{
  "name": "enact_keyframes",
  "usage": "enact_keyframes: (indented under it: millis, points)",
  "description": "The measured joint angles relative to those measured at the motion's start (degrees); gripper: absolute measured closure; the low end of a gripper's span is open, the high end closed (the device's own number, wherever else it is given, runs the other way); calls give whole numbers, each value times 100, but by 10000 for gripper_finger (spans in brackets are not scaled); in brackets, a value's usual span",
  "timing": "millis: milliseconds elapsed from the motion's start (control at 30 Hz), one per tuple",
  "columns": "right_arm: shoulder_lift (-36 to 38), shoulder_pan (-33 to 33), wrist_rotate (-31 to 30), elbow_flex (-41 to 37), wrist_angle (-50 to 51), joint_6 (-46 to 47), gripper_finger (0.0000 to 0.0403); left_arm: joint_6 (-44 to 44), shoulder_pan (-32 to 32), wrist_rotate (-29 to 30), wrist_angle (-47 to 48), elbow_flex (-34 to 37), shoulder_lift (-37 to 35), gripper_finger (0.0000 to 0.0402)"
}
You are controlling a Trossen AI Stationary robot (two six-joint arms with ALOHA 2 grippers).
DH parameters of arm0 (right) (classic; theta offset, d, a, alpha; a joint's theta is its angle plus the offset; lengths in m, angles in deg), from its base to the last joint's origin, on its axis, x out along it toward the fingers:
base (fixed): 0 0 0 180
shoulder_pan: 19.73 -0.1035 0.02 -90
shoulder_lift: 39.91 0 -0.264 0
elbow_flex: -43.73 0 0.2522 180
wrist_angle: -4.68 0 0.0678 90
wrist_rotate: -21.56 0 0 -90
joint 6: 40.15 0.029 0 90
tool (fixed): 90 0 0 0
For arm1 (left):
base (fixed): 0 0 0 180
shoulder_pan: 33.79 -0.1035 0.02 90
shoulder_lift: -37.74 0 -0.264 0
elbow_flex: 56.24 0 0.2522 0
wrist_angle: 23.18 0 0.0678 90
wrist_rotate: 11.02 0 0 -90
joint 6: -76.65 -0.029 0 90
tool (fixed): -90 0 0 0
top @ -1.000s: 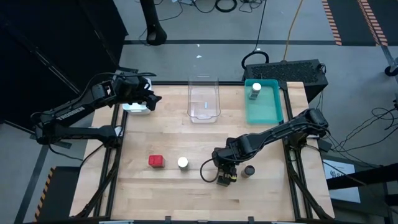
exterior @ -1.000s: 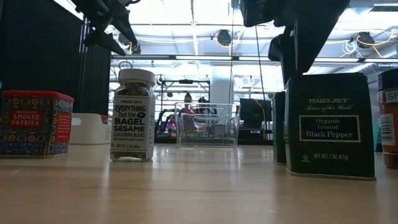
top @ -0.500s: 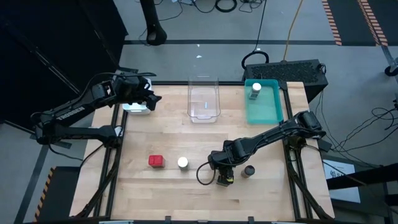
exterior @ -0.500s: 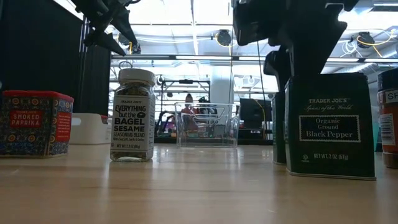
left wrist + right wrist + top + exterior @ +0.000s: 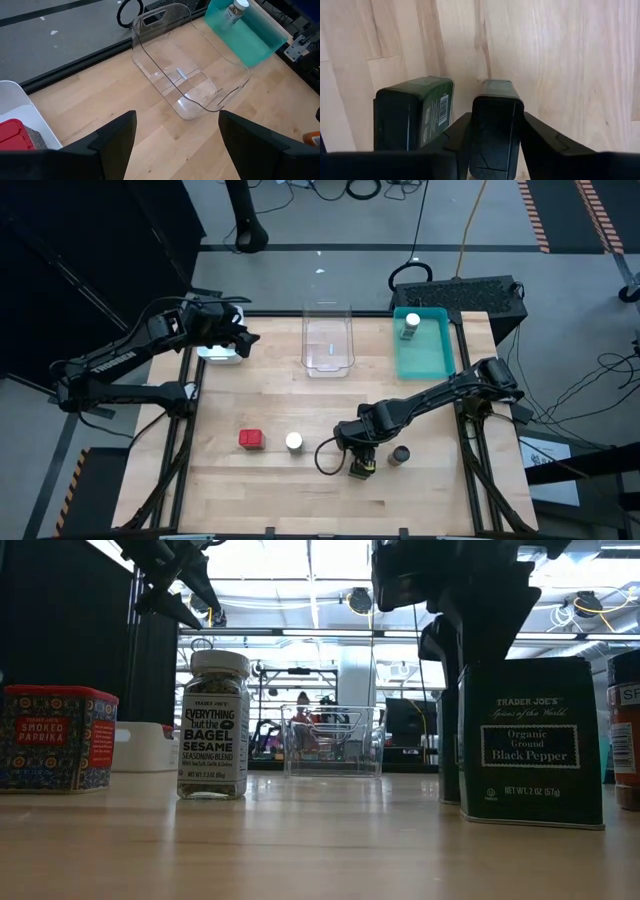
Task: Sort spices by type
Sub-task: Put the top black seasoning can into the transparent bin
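Two dark green-black pepper tins stand side by side on their bases near the table's near edge (image 5: 360,468). In the low view the front tin (image 5: 530,740) half hides the rear tin (image 5: 446,745). My right gripper (image 5: 495,150) is down over the rear tin (image 5: 496,117), with the other tin (image 5: 412,117) beside it. A red tin (image 5: 251,440), a white-capped jar (image 5: 294,442) and a dark-capped jar (image 5: 400,455) stand on the table. Another white-capped jar (image 5: 410,325) is in the teal tray. My left gripper (image 5: 175,150) hangs open above the white tray (image 5: 222,352), which holds a red tin (image 5: 15,134). My right gripper has one finger (image 5: 460,135) on each side of the rear tin's upper part (image 5: 496,100), coming from above and pointing down. No gap shows between fingers and tin walls. The tin stands upright with its base on the table.
A clear tray (image 5: 327,340) and the teal tray (image 5: 425,355) sit along the far edge, the white tray at the far left. Bare wood lies between the trays and the near row of containers.
My right gripper has come down and shifted slightly toward the table's left, settling over the rear pepper tin. The tins and the other containers have stayed where they were.
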Motion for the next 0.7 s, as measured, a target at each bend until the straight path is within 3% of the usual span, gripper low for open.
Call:
enact_keyframes:
  millis: [433,567,700]
  points:
    - [9,175,42,-316,-352,-70,192,-96,-2,0,0,0,0,114]
    - [9,197,163,-463,-632,40,197,-98,-2,0,0,0,0,114]
    - [20,197,185,-466,-569,140,238,-98,-2,0,0,0,0,114]
